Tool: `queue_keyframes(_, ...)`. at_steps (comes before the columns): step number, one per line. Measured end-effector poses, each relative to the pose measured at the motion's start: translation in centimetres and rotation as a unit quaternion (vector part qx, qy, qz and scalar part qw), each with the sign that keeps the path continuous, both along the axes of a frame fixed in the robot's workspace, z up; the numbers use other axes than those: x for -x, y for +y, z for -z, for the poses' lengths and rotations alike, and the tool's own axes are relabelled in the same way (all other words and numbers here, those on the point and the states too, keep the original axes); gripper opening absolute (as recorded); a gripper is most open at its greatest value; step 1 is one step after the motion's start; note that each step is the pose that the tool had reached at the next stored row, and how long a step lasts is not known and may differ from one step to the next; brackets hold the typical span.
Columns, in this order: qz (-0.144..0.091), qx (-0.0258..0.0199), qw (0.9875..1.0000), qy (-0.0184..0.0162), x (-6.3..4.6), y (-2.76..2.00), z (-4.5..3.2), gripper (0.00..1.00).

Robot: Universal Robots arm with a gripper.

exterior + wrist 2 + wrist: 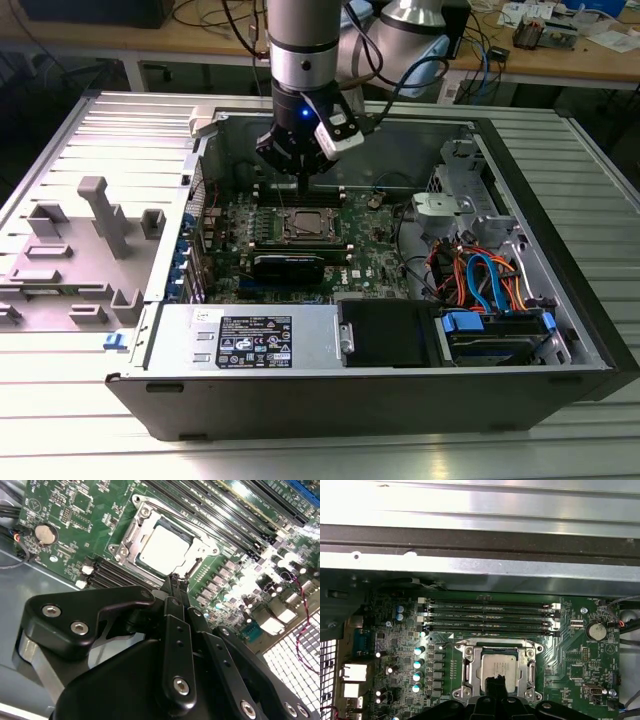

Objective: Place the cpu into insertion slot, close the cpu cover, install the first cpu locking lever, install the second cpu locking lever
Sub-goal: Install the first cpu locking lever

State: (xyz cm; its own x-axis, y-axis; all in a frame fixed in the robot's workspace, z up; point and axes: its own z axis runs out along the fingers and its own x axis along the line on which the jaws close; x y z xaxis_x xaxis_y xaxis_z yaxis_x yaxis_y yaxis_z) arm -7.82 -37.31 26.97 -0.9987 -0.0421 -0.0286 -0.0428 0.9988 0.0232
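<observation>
Silver cpu cover (131, 534) lies over the cpu (162, 550), end effector (177, 580) pinched closed and empty at its edge, and locking it likely wants a slow, square push.

Black label (248, 343) on power supply (312, 338): print illegible (likewise markings on motherboard (372, 250)).

The cpu (165, 550) is a dull silver-grey square. The cpu cover (131, 532) is shiny silver. The board (580, 680) is green. The long memory slots (490, 617) are black. The gripper (178, 581) is black with silver screws. In the exterior view, the cables (480, 275) are orange and blue, and the table (90, 420) has silver stripes.
</observation>
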Motion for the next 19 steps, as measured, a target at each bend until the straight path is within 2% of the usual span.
queue_keyframes(8,0.0,0.0,1.0,0.0,1.05,0.0,0.0,0.11)
queue_keyframes(19,0.0,0.0,1.0,0.0,1.18,0.0,0.0,0.11)
